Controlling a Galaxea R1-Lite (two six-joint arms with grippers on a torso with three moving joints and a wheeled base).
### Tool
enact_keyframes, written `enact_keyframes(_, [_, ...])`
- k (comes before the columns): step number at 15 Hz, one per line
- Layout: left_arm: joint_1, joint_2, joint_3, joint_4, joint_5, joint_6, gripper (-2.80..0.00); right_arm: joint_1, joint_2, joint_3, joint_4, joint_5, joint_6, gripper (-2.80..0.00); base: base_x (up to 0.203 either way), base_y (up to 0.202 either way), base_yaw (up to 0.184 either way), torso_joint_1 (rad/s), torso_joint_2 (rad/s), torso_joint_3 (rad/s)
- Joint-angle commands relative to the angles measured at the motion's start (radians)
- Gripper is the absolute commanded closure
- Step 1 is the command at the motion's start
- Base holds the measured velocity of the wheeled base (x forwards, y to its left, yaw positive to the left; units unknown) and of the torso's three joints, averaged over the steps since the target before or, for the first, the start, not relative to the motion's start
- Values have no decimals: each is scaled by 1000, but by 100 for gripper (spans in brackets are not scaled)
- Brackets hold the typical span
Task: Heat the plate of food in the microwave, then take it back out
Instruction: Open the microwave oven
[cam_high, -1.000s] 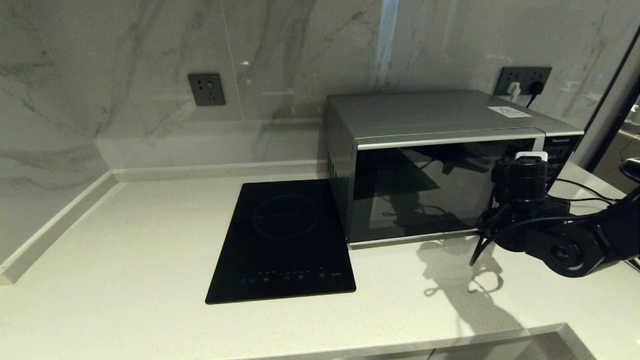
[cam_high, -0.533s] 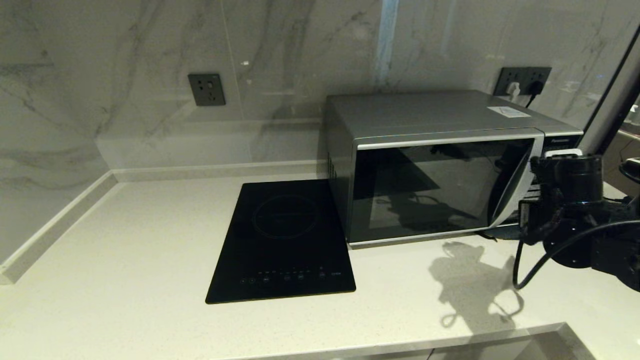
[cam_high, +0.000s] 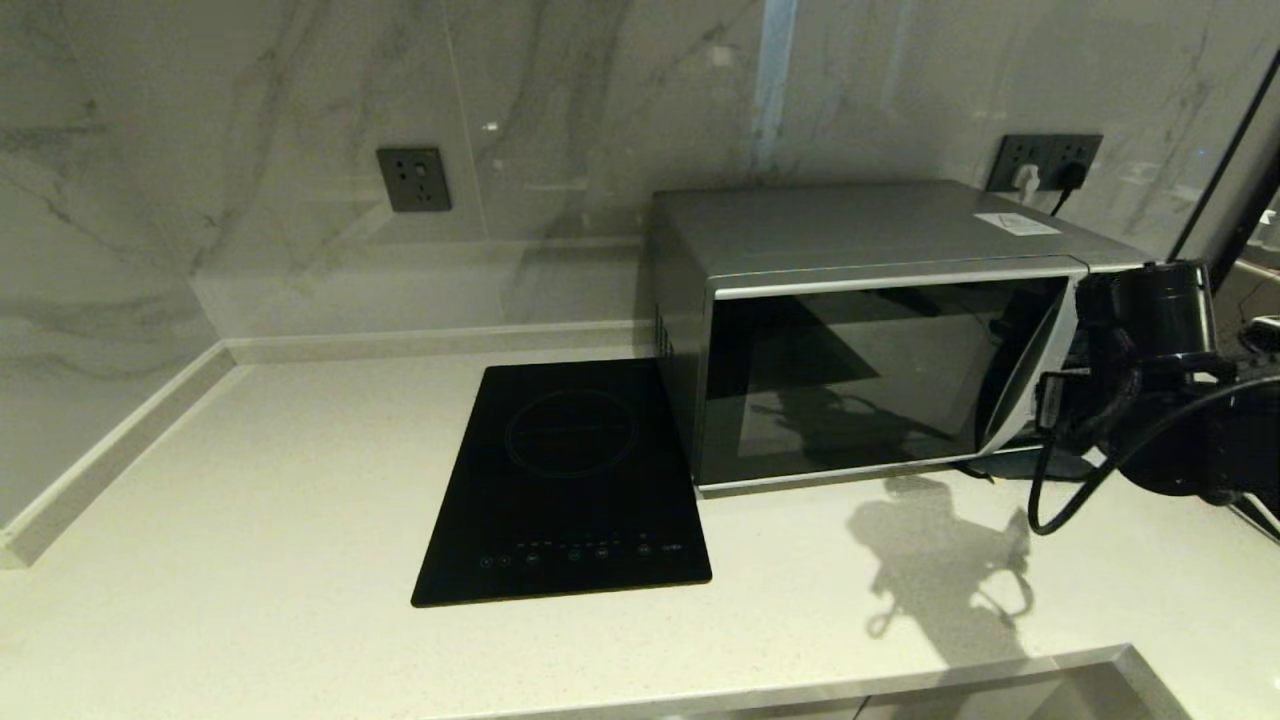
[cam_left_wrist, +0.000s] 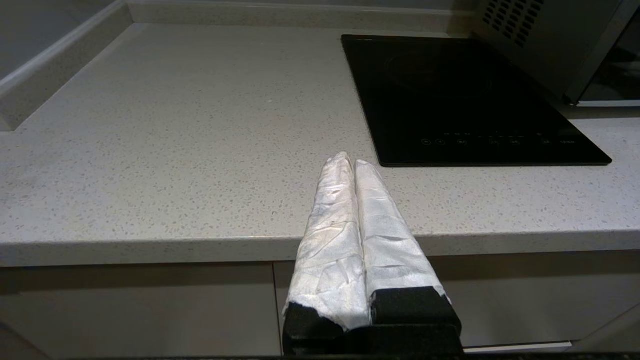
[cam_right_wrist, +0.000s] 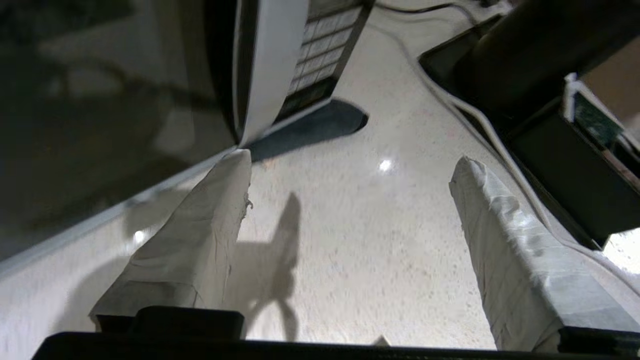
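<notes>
The silver microwave (cam_high: 870, 330) stands at the back right of the counter with its dark glass door closed. The plate of food is out of view. My right arm's wrist (cam_high: 1150, 320) hovers in front of the button panel, just right of the curved handle (cam_high: 1030, 370). In the right wrist view my right gripper (cam_right_wrist: 352, 160) is open and empty over the bare counter, one fingertip (cam_right_wrist: 235, 170) close below the handle (cam_right_wrist: 270, 65). My left gripper (cam_left_wrist: 348, 160) is shut on nothing, parked before the counter's front edge.
A flat black induction cooktop (cam_high: 565, 480) lies left of the microwave. Wall sockets (cam_high: 412, 178) sit on the marble backsplash, with plugs at the right one (cam_high: 1045, 165). A cable (cam_right_wrist: 450, 100) runs over the counter right of the microwave. The counter's front edge (cam_high: 800, 690) is near.
My right gripper has moved rightward and slightly up, from in front of the door's handle side to the button panel, and its jaws have opened wide. The door stays closed.
</notes>
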Motion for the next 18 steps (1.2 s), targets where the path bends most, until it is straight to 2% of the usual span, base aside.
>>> enact_keyframes(1, [0,2,0,0,0,-1,0,1,95,-80,-4,-72,36,-280,0,0,0,0,0,0])
enact_keyframes(5, [0,2,0,0,0,-1,0,0,198,-178,-6,-175,90,-280,0,0,0,0,0,0])
enact_keyframes(12, [0,2,0,0,0,-1,0,-18,310,-268,-6,-179,97,-280,0,0,0,0,0,0])
enact_keyframes(18, [0,2,0,0,0,-1,0,-90,346,-319,-6,-176,92,-280,0,0,0,0,0,0])
